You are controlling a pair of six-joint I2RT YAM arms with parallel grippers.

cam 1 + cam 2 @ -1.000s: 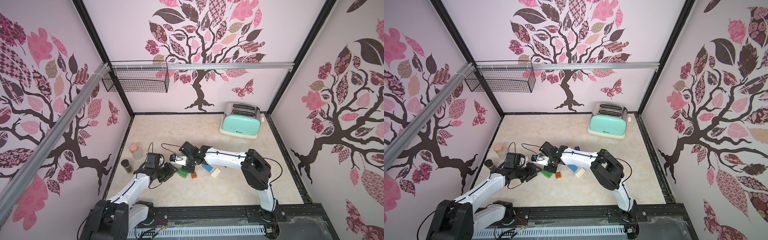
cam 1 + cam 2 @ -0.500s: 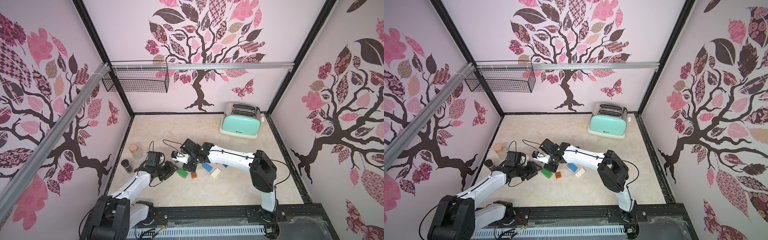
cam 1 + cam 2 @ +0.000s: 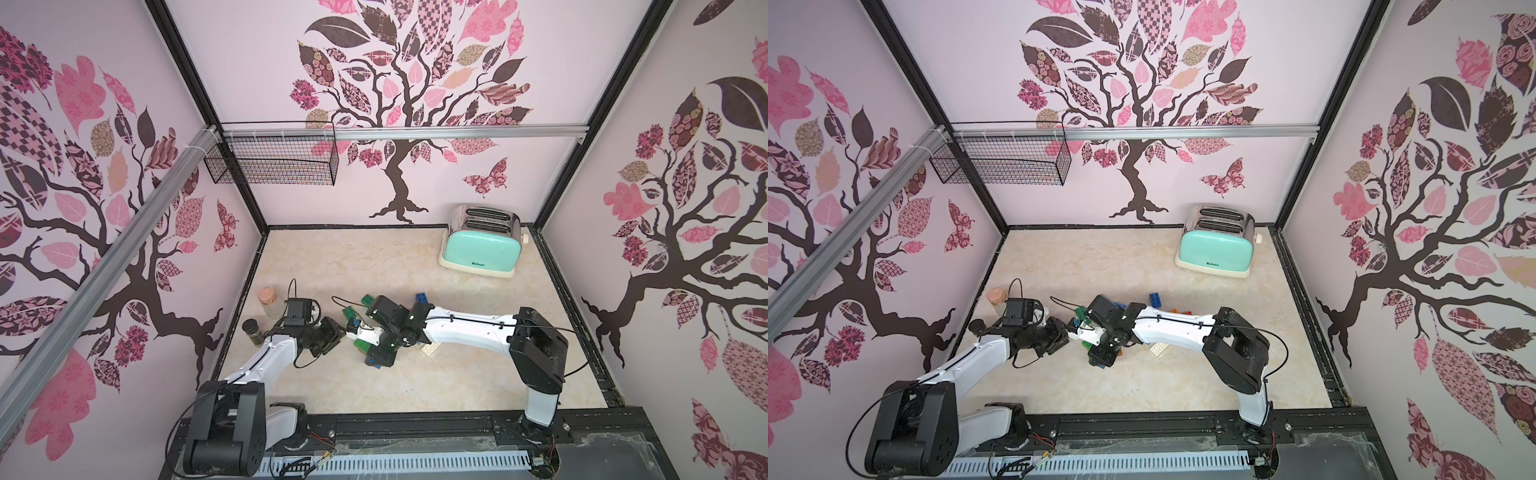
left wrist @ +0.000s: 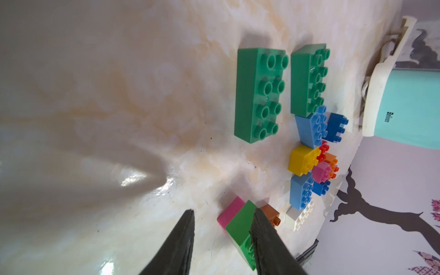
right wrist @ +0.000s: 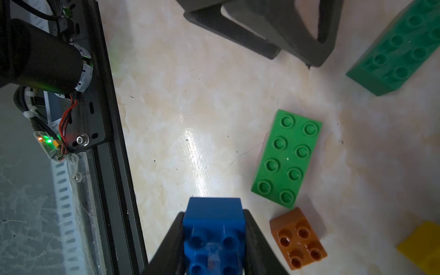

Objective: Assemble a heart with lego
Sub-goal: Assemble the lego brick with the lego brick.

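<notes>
Now, right tool point(image 5: 214, 214): clamped on a dark blue brick point(image 5: 214, 228), studs facing the wrist camera, carried low over the worktop point(image 5: 190, 95).
Left tool point(image 4: 222, 214): jaws apart, nothing between them, hovering low just beside the light green brick point(image 5: 287, 158).
Light green brick: oblong, studs up, stacked on top of a pink brick, with a small brown brick point(image 5: 297, 240) just off its end.
Dark green pair point(image 4: 258, 95): two oblong bricks lying side by side with a gap between them, neither arm on them.
Other lego point(image 4: 303, 160): yellow, pink, red, orange, blues and a white one huddled together beyond the dark green pair, on the toaster point(image 3: 482, 253) side.
Step in hand: looks like bringing one brick over to the build. No heart outline is readable yet, so it is early going.
Next move: probably calls for squaring the dark blue brick up against the light green brick, then lowering it level before letting go. The left tool is well placed to steady the base.
</notes>
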